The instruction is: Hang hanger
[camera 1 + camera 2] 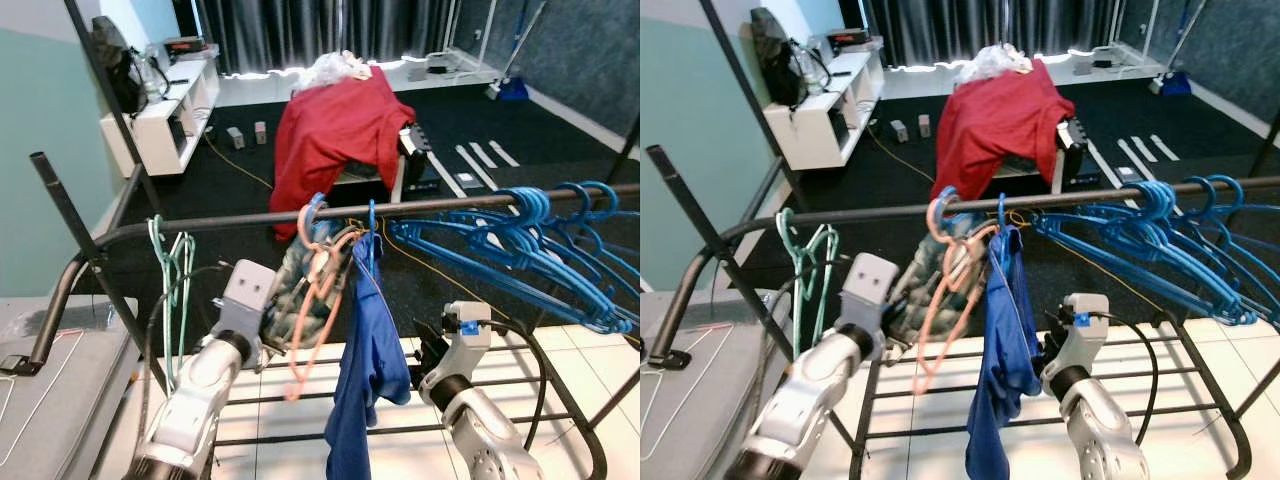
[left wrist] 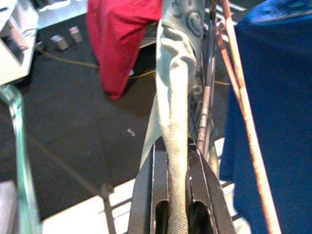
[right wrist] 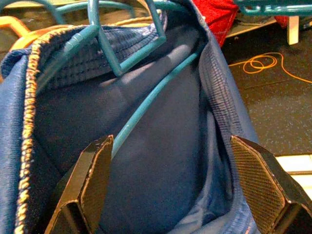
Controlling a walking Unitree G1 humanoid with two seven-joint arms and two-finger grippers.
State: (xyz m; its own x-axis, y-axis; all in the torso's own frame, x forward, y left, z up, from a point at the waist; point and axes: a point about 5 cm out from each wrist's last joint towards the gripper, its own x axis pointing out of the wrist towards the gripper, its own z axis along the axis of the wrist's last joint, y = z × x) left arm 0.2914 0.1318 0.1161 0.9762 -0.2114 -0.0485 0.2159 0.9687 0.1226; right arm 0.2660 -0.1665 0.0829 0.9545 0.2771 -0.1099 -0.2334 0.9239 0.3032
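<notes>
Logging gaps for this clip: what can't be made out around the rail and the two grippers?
- Left gripper: shut on grey garment.
- Right gripper: open at blue garment; the cloth covers the blue hanger lower down.
- Rail: right end cut off, eye views.

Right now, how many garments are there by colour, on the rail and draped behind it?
Blue garment: 1
Grey garment: 1
Red garment: 1
White bundle on the red one: unclear, not counted
Total: 3
</notes>
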